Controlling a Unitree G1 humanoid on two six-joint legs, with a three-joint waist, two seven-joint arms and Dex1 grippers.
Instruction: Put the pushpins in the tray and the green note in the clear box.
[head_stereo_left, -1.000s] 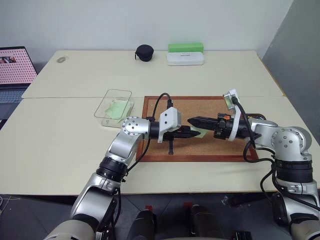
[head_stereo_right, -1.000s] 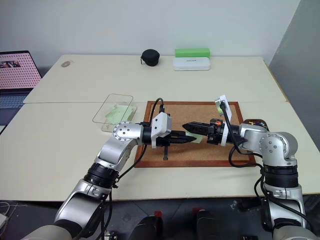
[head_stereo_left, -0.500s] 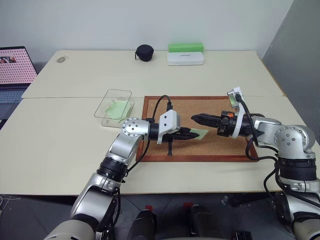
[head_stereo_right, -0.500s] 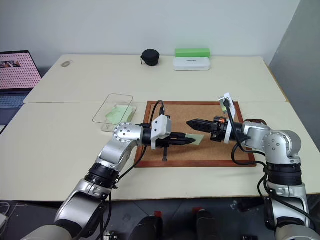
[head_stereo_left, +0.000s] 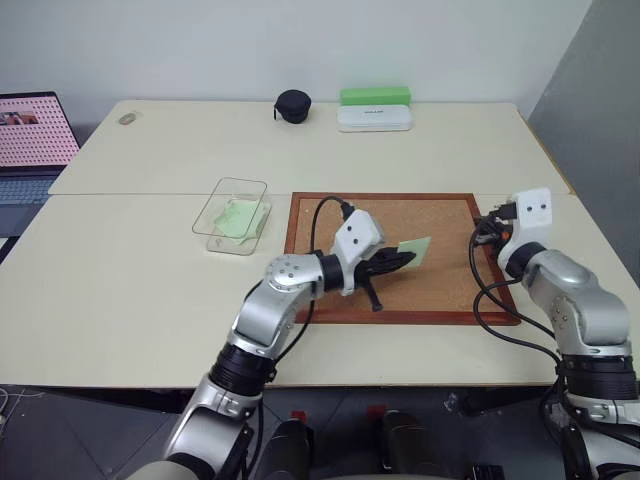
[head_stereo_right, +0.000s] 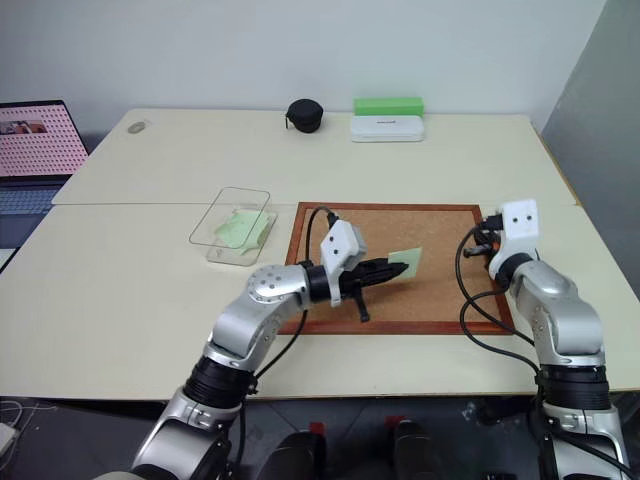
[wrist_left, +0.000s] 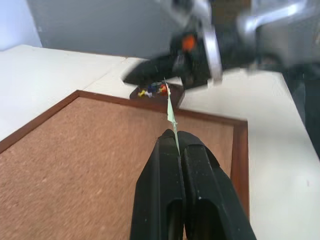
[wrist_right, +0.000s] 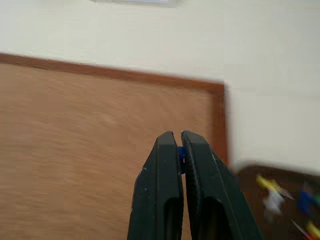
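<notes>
Our left gripper is clamped shut on one edge of the green note, holding the pale square lifted above the cork board, the paper sticking out past the fingertips toward three o'clock in the head views. Our right gripper is also closed, pinching a small blue pushpin between its black fingers; it sits at the three o'clock edge of the cork board, beside the frame.

Just past that edge lies the tray, a dark reddish-brown dish, with several pushpins in it, red, blue and yellow heads among them.

At nine o'clock from the cork board, near its far corner, the clear box rests on the worktop, with something pale green already lying inside it.

Toward twelve o'clock, at the far side of the worktop, we see a white oblong case with a bright green block just behind it, and a small black pouch beside them. A laptop stands off the nine o'clock edge.
</notes>
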